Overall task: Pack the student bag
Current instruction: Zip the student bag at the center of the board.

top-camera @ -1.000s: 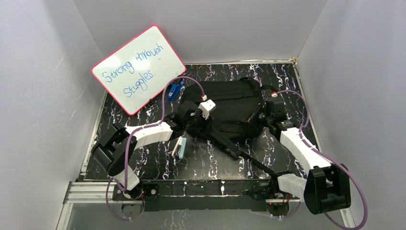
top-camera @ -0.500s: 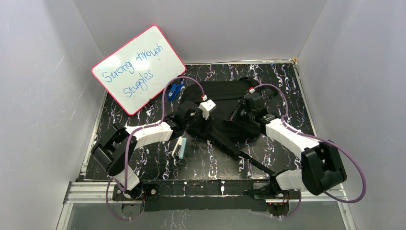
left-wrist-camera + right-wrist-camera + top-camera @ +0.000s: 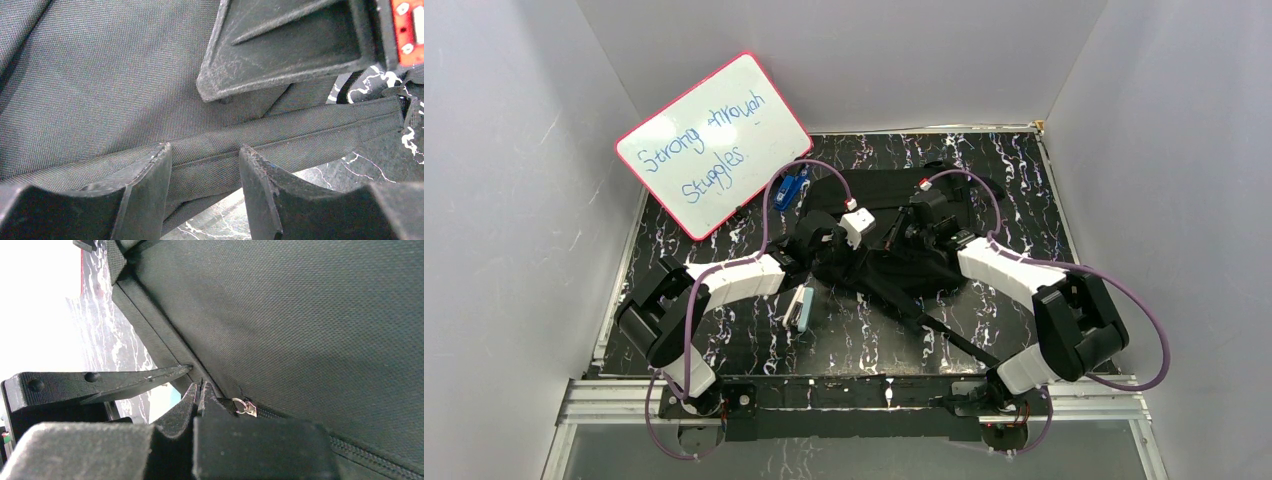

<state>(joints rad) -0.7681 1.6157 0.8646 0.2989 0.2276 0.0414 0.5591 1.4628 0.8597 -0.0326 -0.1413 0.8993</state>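
The student bag [image 3: 886, 192] lies black and flat at the middle back of the table, one long strap [image 3: 939, 325] trailing toward the near edge. My left gripper [image 3: 852, 260] is at the bag's near left side. Its jaws [image 3: 205, 155] are partly open over a folded seam band of the bag [image 3: 300, 135]. My right gripper [image 3: 893, 238] is over the bag's middle, close to the left one. Its jaws [image 3: 199, 387] are pressed shut on the zipper pull, right beside the silver slider ring [image 3: 245, 407] on the bag [image 3: 310, 315].
A pink-framed whiteboard [image 3: 714, 140] with writing leans at the back left. A blue object [image 3: 790, 188] lies by the bag's left corner. A small white and teal item [image 3: 800, 308] rests on the marbled table [image 3: 724, 350] near my left arm. Grey walls enclose three sides.
My right arm has swung left from the bag's right edge to its middle, jaws shut throughout. The left arm and its jaws have not moved.
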